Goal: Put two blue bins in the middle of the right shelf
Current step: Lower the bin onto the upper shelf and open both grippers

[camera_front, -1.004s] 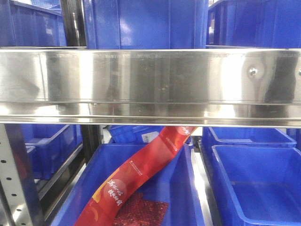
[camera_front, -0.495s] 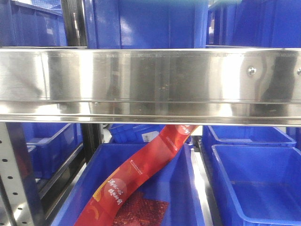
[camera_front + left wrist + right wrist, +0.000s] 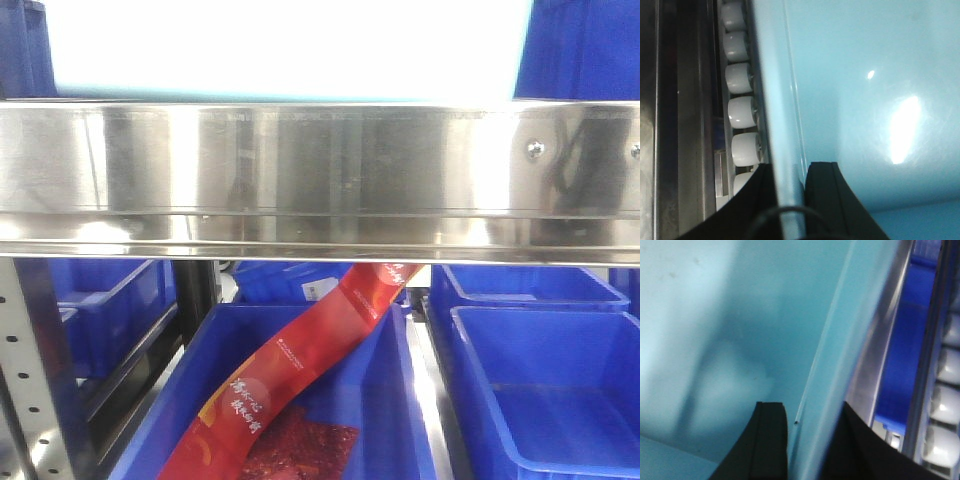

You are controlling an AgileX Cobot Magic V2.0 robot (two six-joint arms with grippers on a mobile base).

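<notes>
red banner (image 3: 300,365), white characters, unreadable

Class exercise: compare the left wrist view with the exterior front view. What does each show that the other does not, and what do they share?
Only the left wrist view shows the left hand, its fingers astride a bin wall, and a row of white rollers. Only the front view shows the steel shelf beam, a lower blue bin holding red packaging, and an empty bin beside it. Both show shelf metal and bin plastic; the light blue bin appears in both.
</notes>
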